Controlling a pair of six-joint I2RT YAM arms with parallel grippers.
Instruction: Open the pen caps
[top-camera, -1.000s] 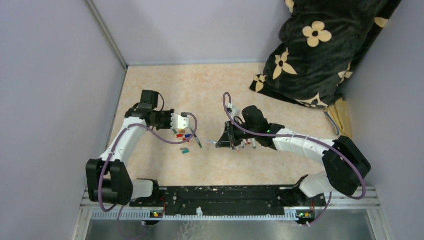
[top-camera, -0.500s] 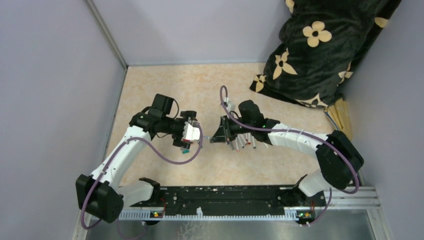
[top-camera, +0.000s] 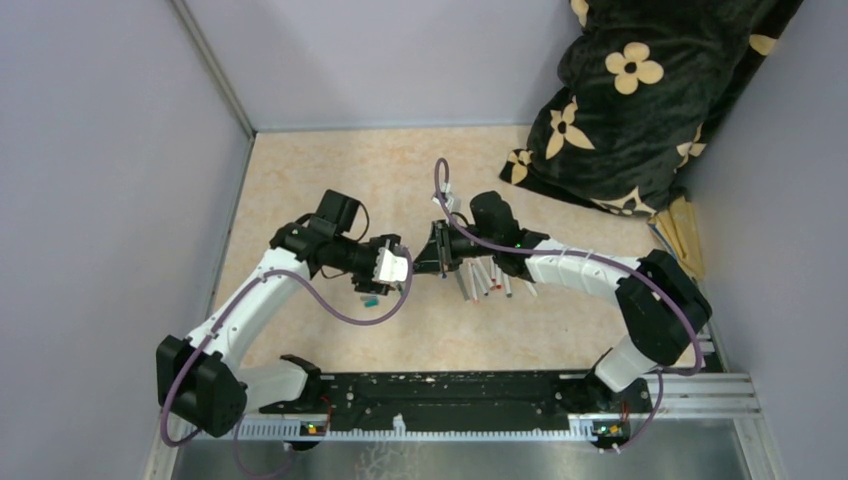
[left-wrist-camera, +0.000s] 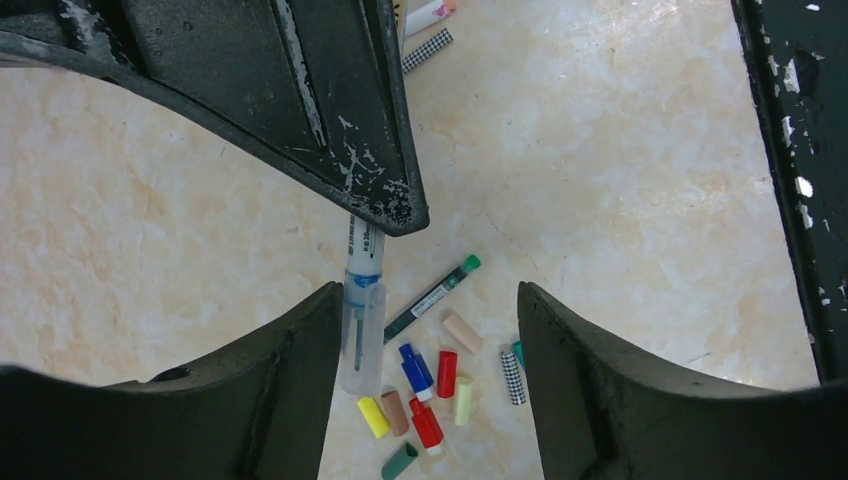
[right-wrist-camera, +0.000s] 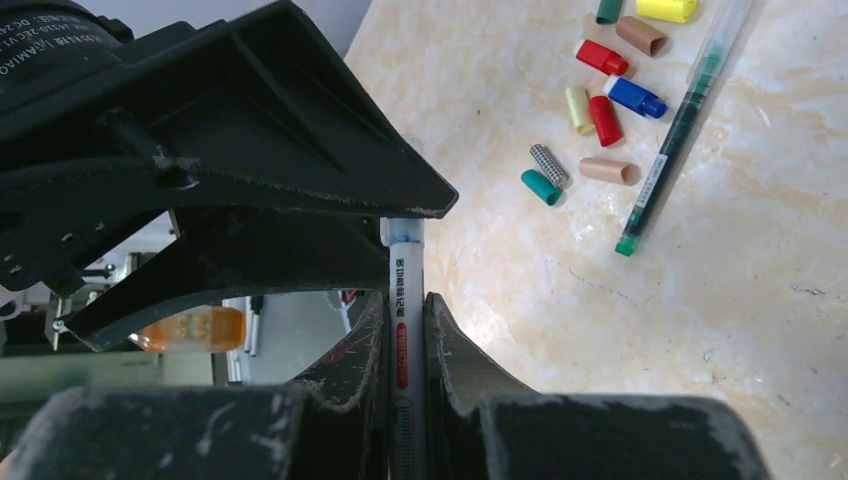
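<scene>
The beige marbled tabletop (top-camera: 330, 180) is carrying a small scatter of loose caps (left-wrist-camera: 447, 373) near its middle. Red, blue, yellow, tan, brown, teal and one black-and-white checked cap are all lying on their sides, bunched close, some of them touching. A dark green pen (left-wrist-camera: 432, 298) is lying slantwise just beside them. Further to the right a row of pens (top-camera: 487, 279) is lying side by side, and a black flowered blanket (top-camera: 640, 100) is spilling onto the far right corner.
</scene>
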